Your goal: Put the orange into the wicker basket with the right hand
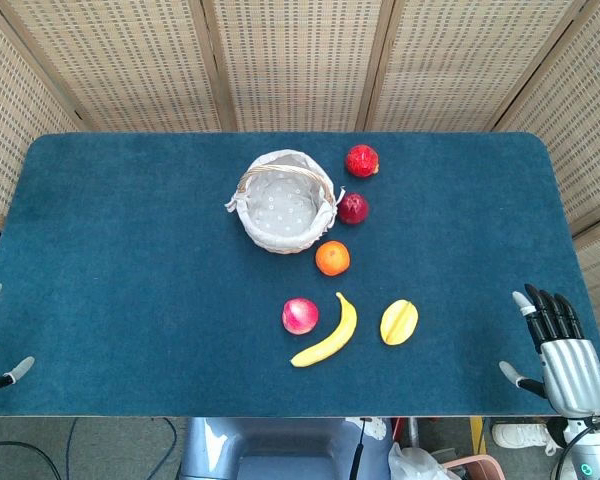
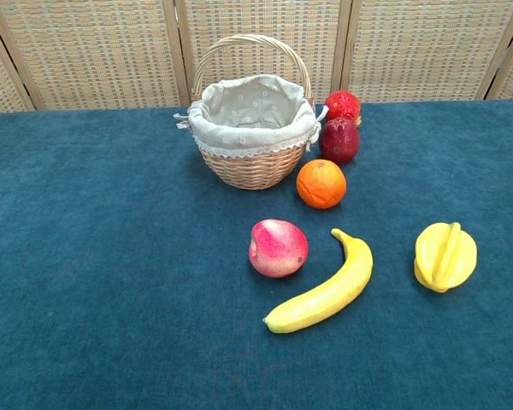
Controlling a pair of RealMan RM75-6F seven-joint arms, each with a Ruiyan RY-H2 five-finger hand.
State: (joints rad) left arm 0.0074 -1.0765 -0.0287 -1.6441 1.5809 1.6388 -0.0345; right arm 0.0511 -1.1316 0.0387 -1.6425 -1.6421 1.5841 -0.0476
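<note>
We see the right hand (image 1: 562, 352) at the table's (image 1: 130, 280) near right edge, fingers spread, holding nothing. Bare cloth lies ahead of its fingertips. Toward the orange (image 1: 332, 258), the yellow starfruit (image 1: 399, 322) and banana (image 1: 329, 334) sit thumb-side, partly in the path. Dark red fruit (image 1: 353, 208) crowds the orange's far side; wicker basket (image 1: 283, 200) stands just beyond.

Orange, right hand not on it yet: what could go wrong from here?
1. The round orange sits close by the dark red apple and the lined wicker basket; spread fingers may knock either.
2. Round fruit could roll off on a poor grasp.
3. The basket's arched handle may catch the right hand during the drop.
</note>
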